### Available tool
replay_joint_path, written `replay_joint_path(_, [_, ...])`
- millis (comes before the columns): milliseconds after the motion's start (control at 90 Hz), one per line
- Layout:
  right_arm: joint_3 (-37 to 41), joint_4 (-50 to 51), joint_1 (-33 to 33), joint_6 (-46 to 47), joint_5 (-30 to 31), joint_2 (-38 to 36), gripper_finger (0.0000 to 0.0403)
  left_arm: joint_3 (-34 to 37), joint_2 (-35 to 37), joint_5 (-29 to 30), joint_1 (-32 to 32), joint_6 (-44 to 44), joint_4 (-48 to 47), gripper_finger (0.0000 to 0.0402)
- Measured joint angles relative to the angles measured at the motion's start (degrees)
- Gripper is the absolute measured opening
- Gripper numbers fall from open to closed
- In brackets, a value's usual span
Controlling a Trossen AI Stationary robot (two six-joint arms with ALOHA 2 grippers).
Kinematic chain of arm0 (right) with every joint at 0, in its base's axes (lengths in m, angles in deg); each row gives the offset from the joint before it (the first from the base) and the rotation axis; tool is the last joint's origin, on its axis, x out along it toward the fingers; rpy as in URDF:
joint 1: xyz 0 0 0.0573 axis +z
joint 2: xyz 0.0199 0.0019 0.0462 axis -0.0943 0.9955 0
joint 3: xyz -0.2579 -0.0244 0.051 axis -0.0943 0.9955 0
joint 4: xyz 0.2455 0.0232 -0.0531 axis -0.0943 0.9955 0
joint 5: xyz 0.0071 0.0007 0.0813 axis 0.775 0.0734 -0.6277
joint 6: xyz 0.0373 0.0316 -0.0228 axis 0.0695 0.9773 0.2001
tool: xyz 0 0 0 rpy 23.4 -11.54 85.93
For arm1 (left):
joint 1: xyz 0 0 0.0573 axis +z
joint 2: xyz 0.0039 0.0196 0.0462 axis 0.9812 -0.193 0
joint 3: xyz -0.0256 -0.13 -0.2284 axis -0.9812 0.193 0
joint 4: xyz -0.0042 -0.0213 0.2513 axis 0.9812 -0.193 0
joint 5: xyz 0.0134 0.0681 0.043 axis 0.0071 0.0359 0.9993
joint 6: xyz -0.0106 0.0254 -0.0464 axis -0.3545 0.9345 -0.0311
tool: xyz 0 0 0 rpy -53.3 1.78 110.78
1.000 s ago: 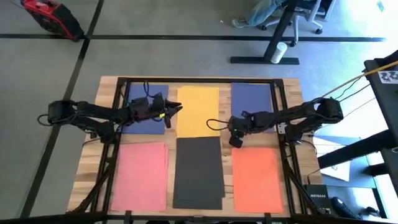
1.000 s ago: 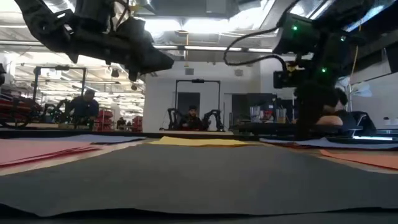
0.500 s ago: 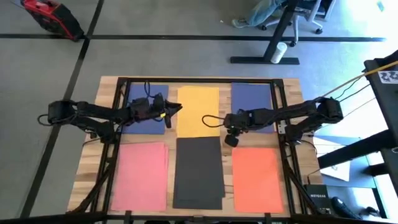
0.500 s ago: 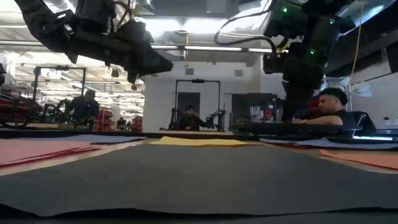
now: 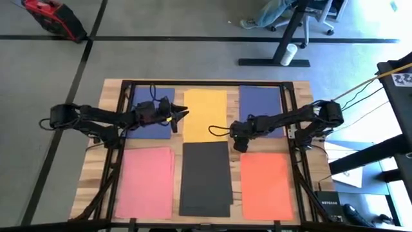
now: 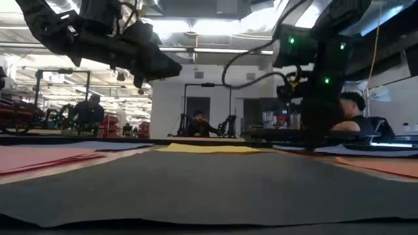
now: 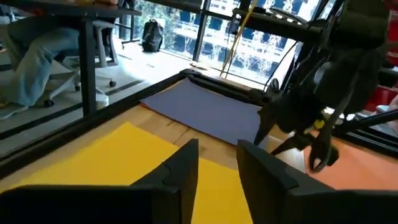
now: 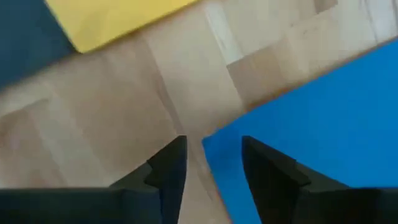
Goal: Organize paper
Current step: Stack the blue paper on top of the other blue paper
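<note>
Hovering low over the worktop (image 5: 302, 96) near its middle, the right end effector (image 5: 240, 139) is pointing down with its fingers (image 8: 166, 171) slightly parted and nothing between them; they are straddling the near corner of the right blue sheet (image 5: 260, 102), with bare wood and a corner of the yellow sheet (image 5: 205, 115) just beyond. From that end effector the right arm is stretching away toward 3 o'clock, to its base at the worktop's right edge.

The left end effector (image 5: 182, 112) is hanging above the left edge of the yellow sheet, fingers (image 7: 180, 168) a little apart and gripping nothing, and its arm is running off toward 9 o'clock across the left blue sheet (image 5: 152, 112).

Six spots of paper are lying flat in two rows. At the far row, left blue at 10 o'clock, yellow at 12, right blue at 2. At the near row, the pink stack (image 5: 145, 182) at 8 o'clock, the dark grey stack (image 5: 205, 178) at 6, the orange sheet (image 5: 266, 185) at 4. The yellow sheet and the dark grey stack are meeting; the others are lying apart, with wood showing between them.

People are sitting in the room beyond the worktop.
</note>
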Motion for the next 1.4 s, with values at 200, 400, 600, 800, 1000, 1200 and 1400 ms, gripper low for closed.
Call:
replay_joint_path(200, [-0.13, -0.24, 0.07, -0.13, 0.49, 1.21, 0.0073, 0.00, 0.00, 0.00, 0.00, 0.06, -0.04, 0.0098])
replay_joint_path(400, [-1.11, 0.31, 0.00, -0.38, 0.32, 1.15, 0.0011, 0.00, 0.00, 0.00, 0.00, 0.10, 0.03, 0.0098])
replay_joint_path(600, [-4.78, 0.75, 0.04, -1.42, -2.77, 0.59, 0.0003, 0.00, 0.00, 0.00, 0.00, 0.47, 0.02, 0.0098])
replay_joint_path(800, [-10.22, 0.75, 0.04, -4.56, -4.28, 0.14, 0.0001, 0.00, 0.00, 0.00, -0.02, 1.64, 0.00, 0.0098])
replay_joint_path(1000, [-13.38, -6.54, -1.85, -10.61, -5.07, 0.14, 0.0000, -0.04, 0.86, -0.40, -1.43, 1.85, 1.16, 0.0098])
replay_joint_path(1200, [-13.60, -15.59, -6.12, -13.91, -10.12, 0.14, 0.0000, -0.04, 4.11, -3.06, -4.41, 4.59, 2.38, 0.0098])
replay_joint_path(1400, [-13.62, -25.01, -10.39, -15.32, -16.57, 0.14, 0.0000, -0.15, 7.79, -3.30, -8.03, 7.38, 2.32, 0.0098])
